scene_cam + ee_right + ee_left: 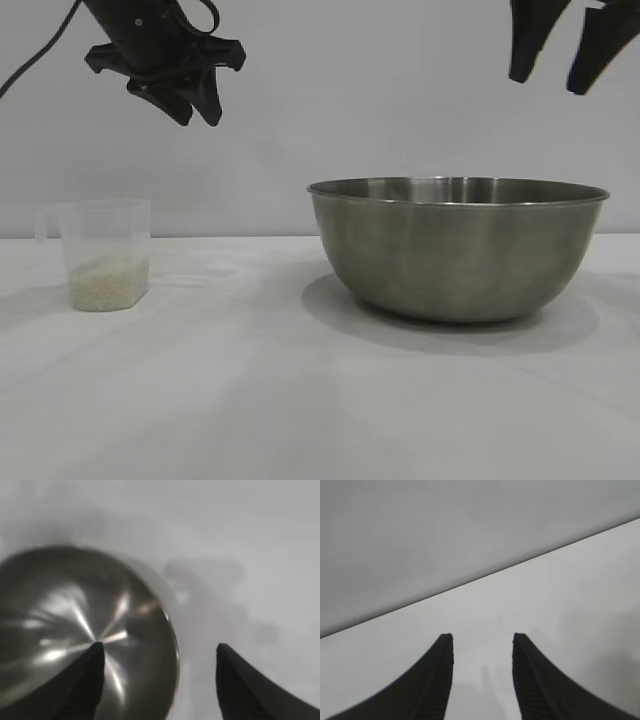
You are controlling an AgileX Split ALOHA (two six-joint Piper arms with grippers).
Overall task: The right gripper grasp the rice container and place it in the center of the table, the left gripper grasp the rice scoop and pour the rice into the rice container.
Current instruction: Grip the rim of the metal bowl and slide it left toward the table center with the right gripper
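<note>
On the white, faintly creased cloth of the tabletop (300, 400) sits the rice container (458, 248), a wide round bowl of brushed steel with a thin rolled rim. High above its right edge hangs my right claw (558, 68), its tapered black fingers spread apart and grasping nothing. Well apart to the left stands the rice scoop (105, 254), a frosted, angular plastic cup with a thin side handle, holding a low layer of off-white rice (108, 283). Above it hangs my left claw (190, 105), fingers parted and empty.
</note>
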